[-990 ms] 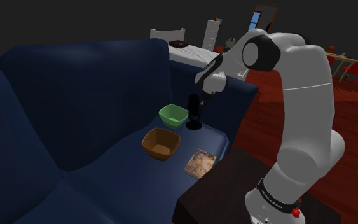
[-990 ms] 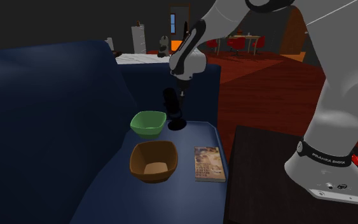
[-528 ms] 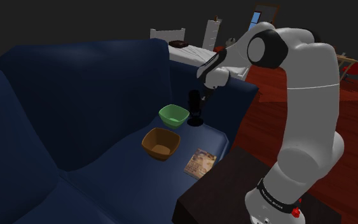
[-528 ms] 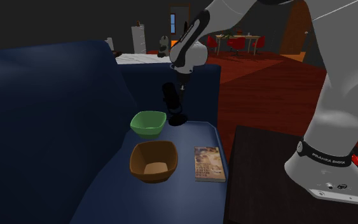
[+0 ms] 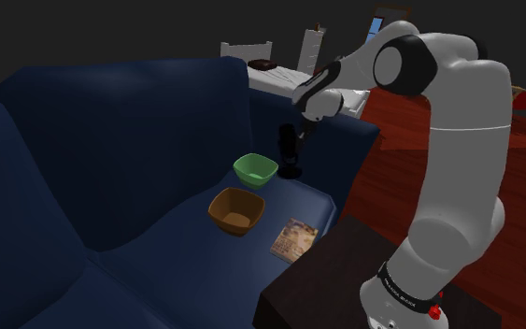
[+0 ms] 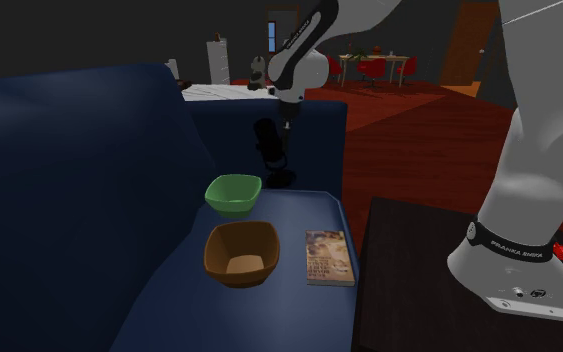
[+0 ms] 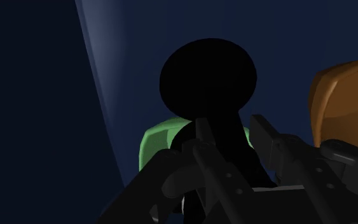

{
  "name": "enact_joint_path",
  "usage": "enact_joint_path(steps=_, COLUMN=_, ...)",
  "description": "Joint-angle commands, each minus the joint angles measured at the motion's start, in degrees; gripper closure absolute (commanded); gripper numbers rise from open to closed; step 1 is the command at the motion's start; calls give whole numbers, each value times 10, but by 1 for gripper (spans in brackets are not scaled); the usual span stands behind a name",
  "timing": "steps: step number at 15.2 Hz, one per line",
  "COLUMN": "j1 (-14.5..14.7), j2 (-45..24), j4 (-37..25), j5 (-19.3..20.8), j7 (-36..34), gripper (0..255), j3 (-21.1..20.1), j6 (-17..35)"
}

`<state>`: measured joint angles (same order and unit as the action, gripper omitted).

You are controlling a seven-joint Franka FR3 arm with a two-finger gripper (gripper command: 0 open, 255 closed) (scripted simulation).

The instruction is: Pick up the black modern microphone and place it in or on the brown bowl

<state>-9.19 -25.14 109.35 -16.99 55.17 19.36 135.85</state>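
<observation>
Brown rounded-square bowl [image 5: 236,209] on dark blue sofa seat [image 5: 186,234], shoulder view's left, near. Green smooth bowl [image 5: 255,169] between it and black cylindrical microphone with round base [image 5: 290,150]. Microphone upright, long axis vertical, base seemingly clear of seat. End effector [image 5: 300,131] above right, pinching microphone's side. Bowl target: leftward, nearer.

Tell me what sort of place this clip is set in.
Probably a home's living room open to a dining area: a large dark blue sofa, a reddish wood floor, and red chairs round a table farther back.
</observation>
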Motion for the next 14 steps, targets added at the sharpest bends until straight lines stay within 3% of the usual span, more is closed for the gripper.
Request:
enact_joint_path(steps=1, j1=2, j2=8, j4=-6, j5=5, j7=-4, gripper=255, j3=3, j6=-13)
enact_joint_path(steps=5, j1=5, j2=24, j4=-12, j5=15, j7=-11, gripper=255, j3=8, j6=-33)
enact_joint_path(steps=14, j1=102, j2=126, j4=122, j5=66, j7=-139, gripper=255, j3=-5, j6=16)
